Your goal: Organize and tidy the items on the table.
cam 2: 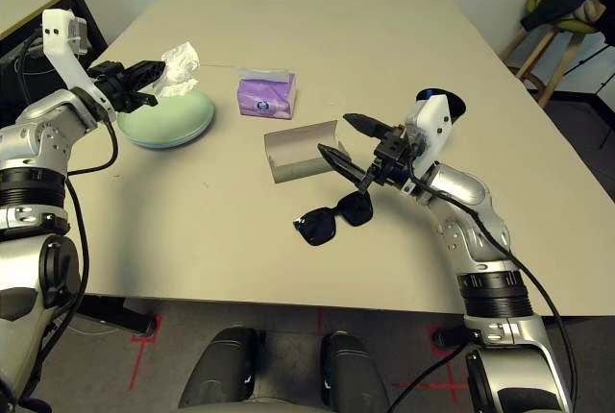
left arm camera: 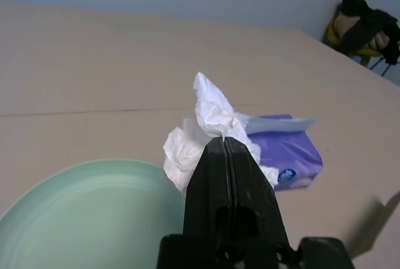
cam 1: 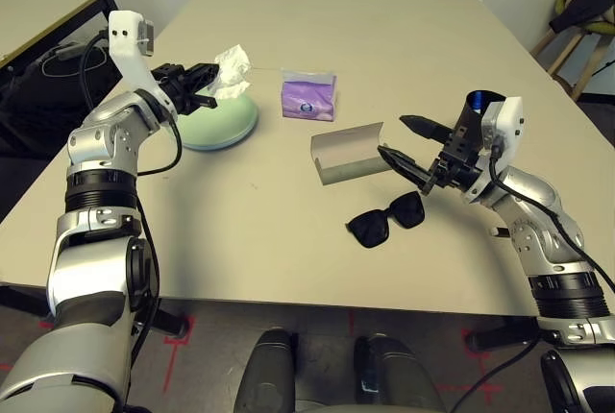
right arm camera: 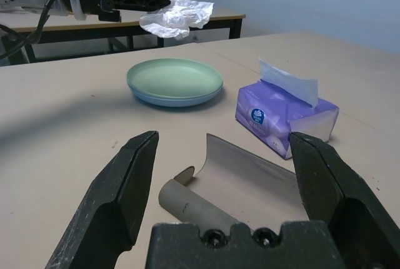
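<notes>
Left end effector (cam 1: pixel 207 78) pinches a crumpled white tissue (cam 1: pixel 232 71) above smooth, round, pale green and blue stacked plates (cam 1: pixel 217 123) near the beige worktop's (cam 1: pixel 250 230) left edge, while the right end effector (cam 1: pixel 409 147) is spread beside the curved grey glasses case (cam 1: pixel 347 154).

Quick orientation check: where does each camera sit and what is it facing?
Head pair: looks down at the table over both forearms.
Left wrist: along the shut left tool, pinching the crumpled tissue above the green plate.
Right wrist: through the open right tool at the open glasses case.
Shared: both wrist views catch the purple tissue packet.
</notes>
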